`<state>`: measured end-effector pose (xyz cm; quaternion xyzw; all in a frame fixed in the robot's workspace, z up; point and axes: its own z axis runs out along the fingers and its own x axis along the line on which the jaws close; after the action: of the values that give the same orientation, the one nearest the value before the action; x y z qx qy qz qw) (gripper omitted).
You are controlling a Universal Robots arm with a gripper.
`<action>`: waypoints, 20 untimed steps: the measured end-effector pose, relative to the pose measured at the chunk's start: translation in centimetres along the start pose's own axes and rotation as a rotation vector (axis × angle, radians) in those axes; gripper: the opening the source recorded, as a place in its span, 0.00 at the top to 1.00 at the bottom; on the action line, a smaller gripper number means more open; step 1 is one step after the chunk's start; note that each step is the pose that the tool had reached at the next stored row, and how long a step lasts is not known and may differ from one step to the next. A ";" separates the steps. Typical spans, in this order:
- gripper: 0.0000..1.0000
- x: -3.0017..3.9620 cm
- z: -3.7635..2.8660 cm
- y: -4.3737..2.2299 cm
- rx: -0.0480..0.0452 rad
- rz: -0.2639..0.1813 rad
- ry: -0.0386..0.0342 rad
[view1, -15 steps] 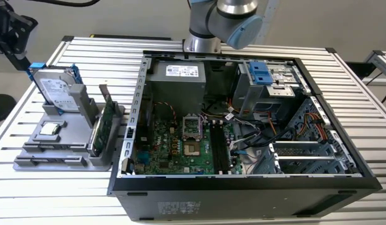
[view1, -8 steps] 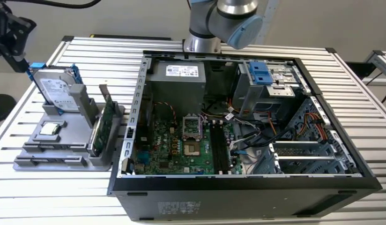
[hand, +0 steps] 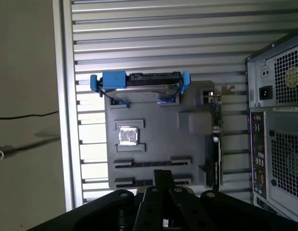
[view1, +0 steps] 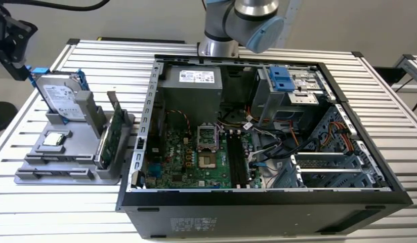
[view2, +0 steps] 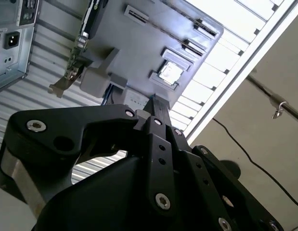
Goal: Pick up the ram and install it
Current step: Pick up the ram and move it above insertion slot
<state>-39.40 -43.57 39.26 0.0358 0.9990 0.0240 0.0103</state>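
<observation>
My jaws sit closed together above the grey tray [hand: 158,139], the blue-railed hard drive [hand: 139,86] standing beyond them.

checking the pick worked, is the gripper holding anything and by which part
No: the gripper hangs above the grey tray, and it grips nothing.

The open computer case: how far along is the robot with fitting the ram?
Early, it seems. Done: nothing confirmable; the black memory slots in the computer case look too dark to judge. In hand: the gripper hangs above the gray parts holder. Left: apparently both pickup and installing.
</observation>
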 end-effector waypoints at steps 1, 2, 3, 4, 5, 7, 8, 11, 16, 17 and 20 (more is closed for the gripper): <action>1.00 0.00 0.00 -0.05 0.0000 0.000 0.0000; 1.00 -0.01 -0.01 -0.09 0.0000 0.000 0.0001; 1.00 -0.01 -0.01 -0.14 -0.0001 0.000 0.0000; 1.00 -0.01 -0.01 -0.18 0.0000 0.000 0.0000; 1.00 -0.02 -0.01 -0.24 0.0000 0.000 0.0000; 1.00 -0.03 -0.02 -0.34 0.0000 0.000 0.0001; 1.00 -0.03 -0.02 -0.39 0.0000 0.000 0.0001; 1.00 -0.04 -0.03 -0.52 0.0000 0.000 0.0001; 1.00 -0.05 -0.04 -0.74 0.0000 0.000 0.0002; 1.00 -0.05 -0.04 -0.75 0.0001 0.000 0.0002; 1.00 -0.06 -0.04 -0.79 0.0000 0.000 0.0001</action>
<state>-39.40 -44.36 39.26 0.0358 0.9990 0.0240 0.0103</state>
